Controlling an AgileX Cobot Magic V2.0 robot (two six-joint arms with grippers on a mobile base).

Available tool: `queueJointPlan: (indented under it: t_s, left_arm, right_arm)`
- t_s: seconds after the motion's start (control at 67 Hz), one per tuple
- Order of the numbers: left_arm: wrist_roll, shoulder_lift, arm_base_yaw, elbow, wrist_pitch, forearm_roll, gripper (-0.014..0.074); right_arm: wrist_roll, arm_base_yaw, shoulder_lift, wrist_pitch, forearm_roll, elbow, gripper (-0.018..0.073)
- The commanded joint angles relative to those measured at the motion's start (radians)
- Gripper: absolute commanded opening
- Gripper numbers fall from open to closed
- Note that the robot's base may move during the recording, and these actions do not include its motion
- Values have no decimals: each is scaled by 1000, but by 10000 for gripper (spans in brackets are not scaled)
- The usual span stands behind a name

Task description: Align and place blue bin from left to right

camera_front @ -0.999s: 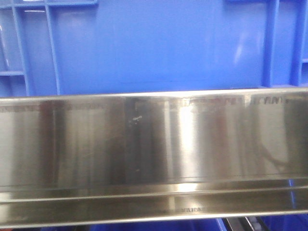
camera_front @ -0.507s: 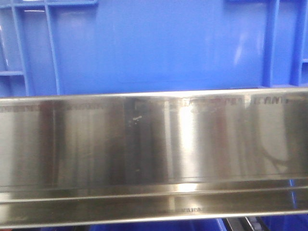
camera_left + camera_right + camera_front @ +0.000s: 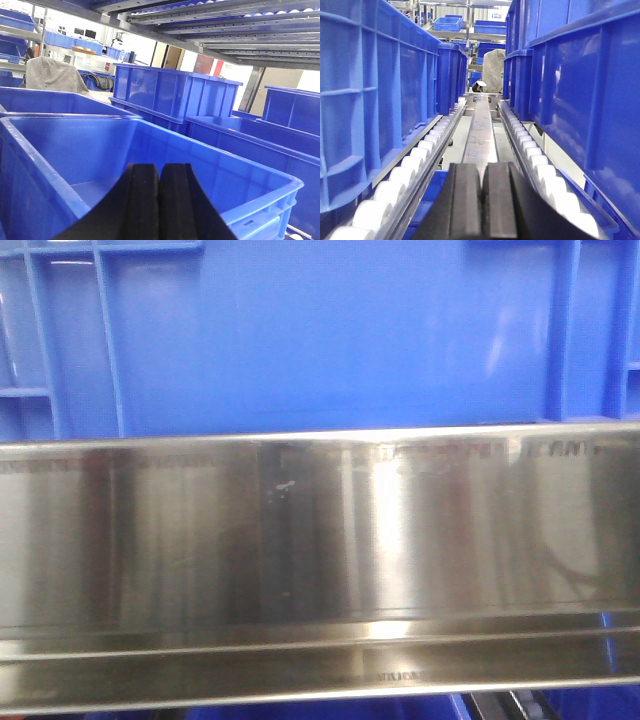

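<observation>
Left wrist view: the left hand has its two black pads pressed together, nothing between them, touching nothing that shows. It hangs level over the open mouth of a blue bin, pointing across the bin's hollow toward its far wall. The bin is empty as far as can be seen. More blue crates stand beyond it, one taller and ribbed, and a roller rack runs overhead (grey rails, pale rollers).

Right wrist view: the right hand is likewise closed, pads meeting with only a thin seam, holding nothing. It points straight down a narrow aisle between two rows of blue crates. A left-hand crate row and a right-hand crate row sit on white conveyor rollers; a steel centre rail runs between them, just ahead of the pads.

Front view: neither hand appears. A blue bin wall fills the upper part, smooth in the middle, ribbed toward both sides, wider than the view. A polished steel beam crosses directly below it, its top edge meeting the bin's lower edge. Which crate in the wrist views matches it, I cannot tell.
</observation>
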Motion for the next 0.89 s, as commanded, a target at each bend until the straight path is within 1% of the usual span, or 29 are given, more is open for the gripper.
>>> queueJointPlan:
  t_s: [0.0,0.716,0.79,0.82,0.865,0.88]
  left_arm:
    - [7,-4,-6,3,-14,5,-111]
    - [7,-11,-6,3,-12,5,-111]
    - [29,-38,-6,3,-9,5,-111]
    - [59,-57,-6,3,6,5,-111]
    - [107,-84,-6,3,41,-19,-111]
    - [143,-98,-6,3,59,-25,-111]
  right_arm:
    - [1,-6,-6,-13,5,1,-78]
    - [1,-6,-6,-13,5,1,-78]
    - [1,-6,-6,-13,5,1,-78]
    - [1,-6,-6,-13,5,1,-78]
    - [1,-6,-6,-13,5,1,-78]
    - [1,-6,-6,-13,5,1,-78]
